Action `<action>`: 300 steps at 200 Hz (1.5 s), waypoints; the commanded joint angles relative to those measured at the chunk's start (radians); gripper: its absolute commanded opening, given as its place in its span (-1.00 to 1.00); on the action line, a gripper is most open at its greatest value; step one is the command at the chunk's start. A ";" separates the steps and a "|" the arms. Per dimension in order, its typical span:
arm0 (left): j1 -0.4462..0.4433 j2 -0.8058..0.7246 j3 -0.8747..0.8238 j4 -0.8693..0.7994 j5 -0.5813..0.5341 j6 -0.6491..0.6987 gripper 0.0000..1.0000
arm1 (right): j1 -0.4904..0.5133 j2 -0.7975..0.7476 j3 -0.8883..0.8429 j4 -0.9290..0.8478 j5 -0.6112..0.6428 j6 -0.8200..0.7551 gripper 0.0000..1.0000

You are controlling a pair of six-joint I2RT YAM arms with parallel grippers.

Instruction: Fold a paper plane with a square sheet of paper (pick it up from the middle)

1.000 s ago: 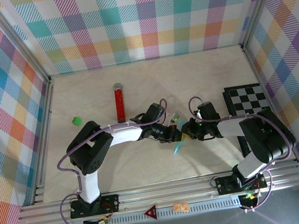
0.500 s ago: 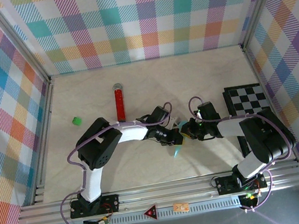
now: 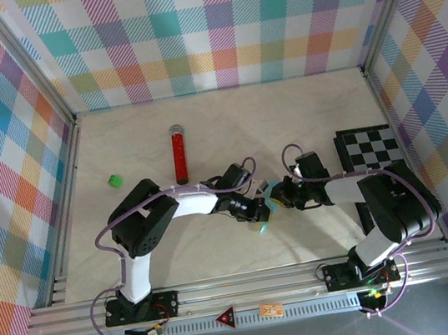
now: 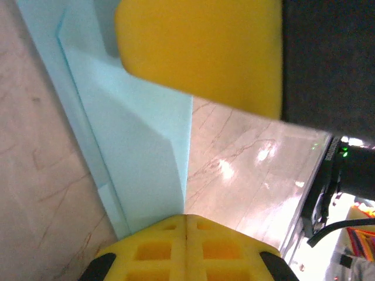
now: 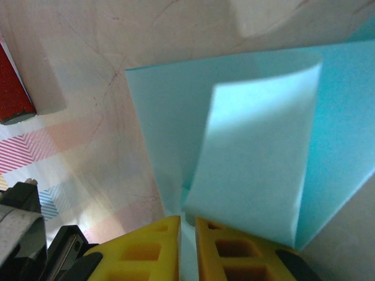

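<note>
The light cyan sheet of paper point(image 3: 265, 224) is folded to a narrow shape with a pointed near tip and sits mid-table between both grippers. My right gripper point(image 3: 283, 199) comes in from the right. In the right wrist view its yellow jaws point(image 5: 187, 234) are part open around the paper's fold, and a curled flap point(image 5: 263, 146) rises ahead of them. My left gripper point(image 3: 256, 209) is shut, its tips point(image 4: 186, 225) meeting at the long edge of the paper point(image 4: 135, 146). I cannot tell whether it pinches that edge. A yellow right finger point(image 4: 199, 52) lies across the paper's far end.
A red glittery tube point(image 3: 178, 153) lies behind the left arm and appears in the right wrist view too point(image 5: 12, 88). A small green cube point(image 3: 113, 181) sits at the left. The black-and-white checkered board point(image 3: 373, 148) lies by the right wall.
My left gripper has slid a little left and nearer along the paper, its forearm swinging lower. The paper's pointed tip shifted slightly with it. The right arm stayed put.
</note>
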 commanded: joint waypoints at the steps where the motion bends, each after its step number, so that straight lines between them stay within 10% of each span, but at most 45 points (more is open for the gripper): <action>1: -0.026 -0.037 -0.052 -0.177 -0.035 0.065 -0.91 | -0.007 0.051 -0.027 -0.104 0.094 -0.021 -0.67; 163: -0.048 -0.165 -0.076 0.148 -0.032 -0.161 -0.97 | -0.007 0.027 -0.035 -0.111 0.098 -0.018 -0.66; 300: -0.090 -0.161 -0.215 -0.112 -0.189 -0.014 -0.94 | -0.007 0.030 -0.030 -0.117 0.102 -0.023 -0.66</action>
